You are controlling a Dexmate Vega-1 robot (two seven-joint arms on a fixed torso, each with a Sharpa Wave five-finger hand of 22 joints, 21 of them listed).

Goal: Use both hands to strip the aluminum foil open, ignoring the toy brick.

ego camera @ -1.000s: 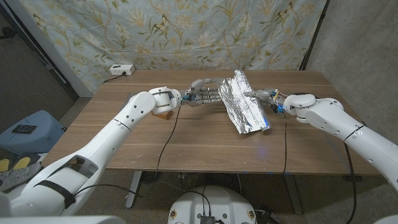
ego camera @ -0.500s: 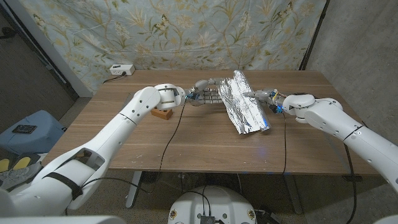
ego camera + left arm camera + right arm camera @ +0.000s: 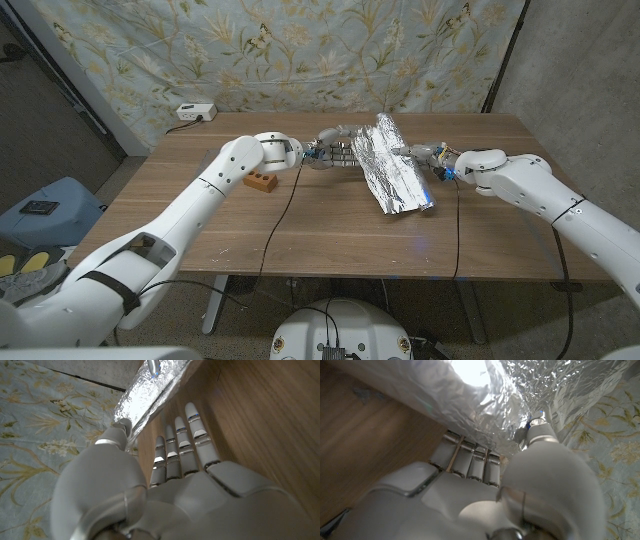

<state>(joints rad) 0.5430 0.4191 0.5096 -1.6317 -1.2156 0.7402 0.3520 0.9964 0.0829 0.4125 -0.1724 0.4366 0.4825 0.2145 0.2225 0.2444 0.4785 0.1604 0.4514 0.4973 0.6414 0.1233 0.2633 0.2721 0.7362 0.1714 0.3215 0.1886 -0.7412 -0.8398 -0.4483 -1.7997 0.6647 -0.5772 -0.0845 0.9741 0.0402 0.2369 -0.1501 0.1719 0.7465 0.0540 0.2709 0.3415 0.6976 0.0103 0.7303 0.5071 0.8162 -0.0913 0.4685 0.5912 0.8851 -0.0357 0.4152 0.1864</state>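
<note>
Foil [image 3: 395, 165], one crumpled sheet mid-table toward the far side, my right hand [image 3: 428, 154] gripping its right edge, fingers [image 3: 470, 457] under it in the right wrist view, my left hand [image 3: 330, 150] part open at its left edge, one toy brick [image 3: 260, 181] left on the table [image 3: 330, 235].

Both arms reach forward and inward; the left hand [image 3: 330, 150] extends straight fingers [image 3: 192, 435]; the right hand [image 3: 425, 155] pinches with its thumb.

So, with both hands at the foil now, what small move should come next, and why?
Probably move the left hand further in to the foil and close it. The left hand has its thumb on the aluminum foil edge, and the right hand has its fingers tucked under the opposite side. The sheet stands tented between them, so outward pull should spread it once both hands hold it. The toy brick lies aside.
</note>
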